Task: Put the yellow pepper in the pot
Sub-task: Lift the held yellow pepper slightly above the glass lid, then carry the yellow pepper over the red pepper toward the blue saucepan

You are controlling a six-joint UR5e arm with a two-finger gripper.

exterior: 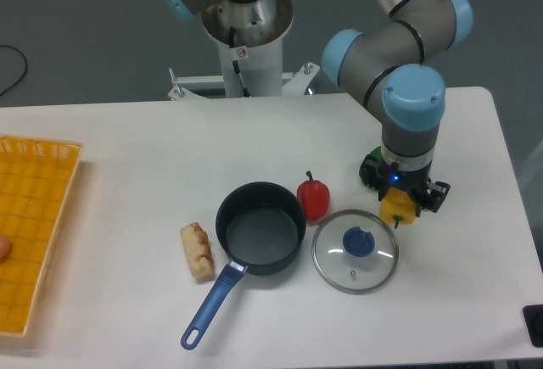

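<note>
1. I see the gripper (400, 208) directly over the yellow pepper (399, 209), right of the lid (355, 250); the wrist hides the fingers, so I cannot tell whether they have closed on it
2. The pot (260, 227) sits empty, well left of the pepper, beyond the red pepper (313, 198)
3. I judge the task early: lift, carry and release remain

One yellow pepper (399, 209) sits right under the gripper (400, 201). One red pepper (313, 198) is off to the gripper's left, and one green pepper (375, 156) peeks out just behind it. One pot (260, 228), one glass lid (355, 250), one bread roll (197, 252), one yellow basket (34, 233).
</note>
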